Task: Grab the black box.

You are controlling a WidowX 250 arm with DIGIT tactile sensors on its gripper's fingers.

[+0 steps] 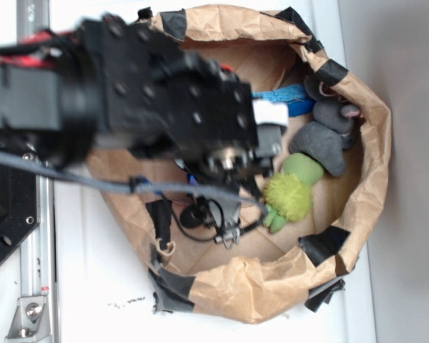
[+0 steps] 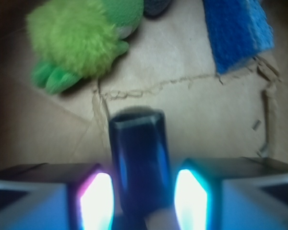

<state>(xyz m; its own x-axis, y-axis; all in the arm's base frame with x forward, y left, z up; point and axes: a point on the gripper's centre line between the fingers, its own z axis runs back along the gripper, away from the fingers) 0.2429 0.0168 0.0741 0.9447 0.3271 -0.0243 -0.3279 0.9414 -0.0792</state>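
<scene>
I am reaching down into the paper bag, and my pincer is straddling the black box, which is standing on the cardboard floor just short of the green fuzzy toy. My glowing pads are sitting either side of the box, very near its faces, though I cannot tell whether they are pressing it yet. I judge I am at the gripping step: next I am needing to squeeze firmly, then lift straight up clear of the toy and the blue cloth.
</scene>
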